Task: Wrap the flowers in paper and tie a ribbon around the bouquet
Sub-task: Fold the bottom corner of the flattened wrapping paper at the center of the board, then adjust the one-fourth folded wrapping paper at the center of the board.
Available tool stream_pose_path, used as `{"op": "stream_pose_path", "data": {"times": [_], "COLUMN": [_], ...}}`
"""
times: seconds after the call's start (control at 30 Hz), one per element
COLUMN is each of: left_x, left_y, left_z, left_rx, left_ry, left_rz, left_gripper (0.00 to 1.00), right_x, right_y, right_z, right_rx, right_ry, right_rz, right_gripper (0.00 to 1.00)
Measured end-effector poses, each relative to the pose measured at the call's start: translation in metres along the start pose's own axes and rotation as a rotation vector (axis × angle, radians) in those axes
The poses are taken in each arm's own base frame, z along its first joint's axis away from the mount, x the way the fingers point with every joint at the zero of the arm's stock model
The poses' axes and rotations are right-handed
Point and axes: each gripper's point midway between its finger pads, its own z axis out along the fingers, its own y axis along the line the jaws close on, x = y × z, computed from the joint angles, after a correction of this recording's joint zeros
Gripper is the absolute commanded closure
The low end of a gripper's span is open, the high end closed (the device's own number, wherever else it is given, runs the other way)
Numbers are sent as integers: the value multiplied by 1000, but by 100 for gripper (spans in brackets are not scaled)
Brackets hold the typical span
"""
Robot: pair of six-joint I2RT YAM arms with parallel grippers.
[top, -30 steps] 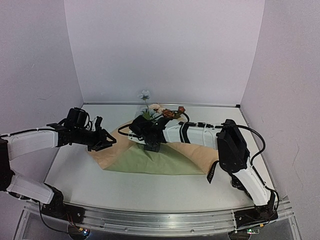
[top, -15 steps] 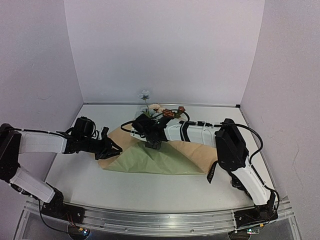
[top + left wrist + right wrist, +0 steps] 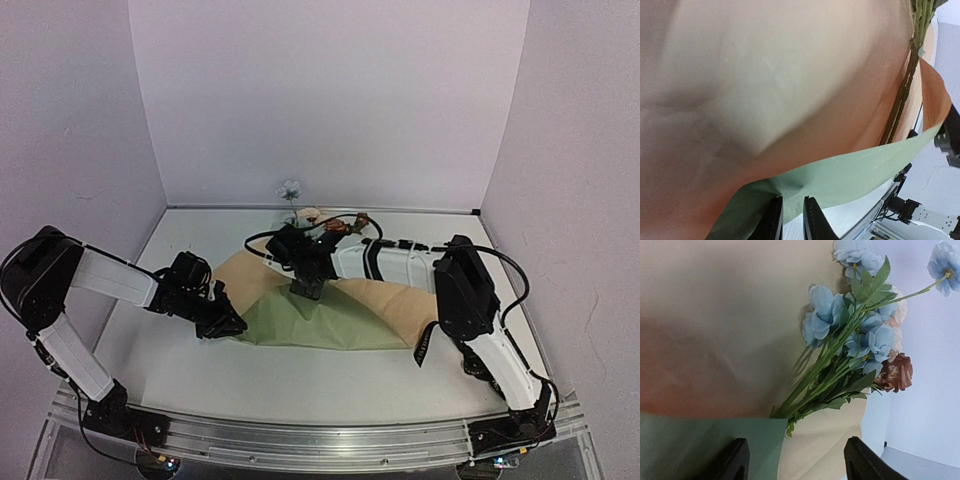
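"Top external first: what is logged?"
"A large thin olive-green sheet of paper (image 3: 330,325) is spread on the white table (image 3: 300,375), its tan reverse shown at left and right. A small bunch of flowers (image 3: 335,225) on thin green stems is laid along it, blooms toward the far wall. The left gripper (image 3: 225,324) is set at the paper's near-left corner; the right gripper (image 3: 308,288) is held over the stems."
"Left wrist?"
"Fingers (image 3: 772,222) are seen narrowly apart, the green edge just above the gap."
"Right wrist?"
"Jaws are spread wide, nothing clamped; stems are tucked under the green fold."
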Motion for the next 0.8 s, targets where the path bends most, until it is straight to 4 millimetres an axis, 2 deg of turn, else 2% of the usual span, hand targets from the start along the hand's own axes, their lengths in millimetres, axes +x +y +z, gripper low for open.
{"op": "stream_pose_path", "data": {"times": [0.1,0.2,0.33,0.43,0.53,0.6,0.67,0.7,0.8], "left_x": [-3,-5,-7,-9,-10,-11,-11,-11,-11], "left_y": [7,11,13,15,16,17,17,18,18], "left_z": [3,5,4,3,2,2,2,2,2], "left_rx": [-37,-61,-83,-101,-115,-120,-122,-123,-126], "left_ry": [-9,-11,-22,-30,-36,-39,-42,-42,-43], "left_rz": [-19,-31,-33,-36,-38,-37,-37,-37,-38], "left_gripper": [88,88,89,90,91,91,92,92,92], "right_x": [11,15,26,53,97,127,157,172,199], "right_y": [0,-14,-46,-57,-57,-51,-37,-24,18], "right_z": [-17,-46,-99,-132,-145,-146,-142,-140,-136], "right_rx": [-56,-98,-146,-215,-312,-378,-448,-488,-597], "right_ry": [15,-2,-53,-65,-16,32,87,124,206], "right_rz": [43,130,300,443,598,699,780,811,851], "right_gripper": [3,2,2,2,2,2,3,3,4]}}
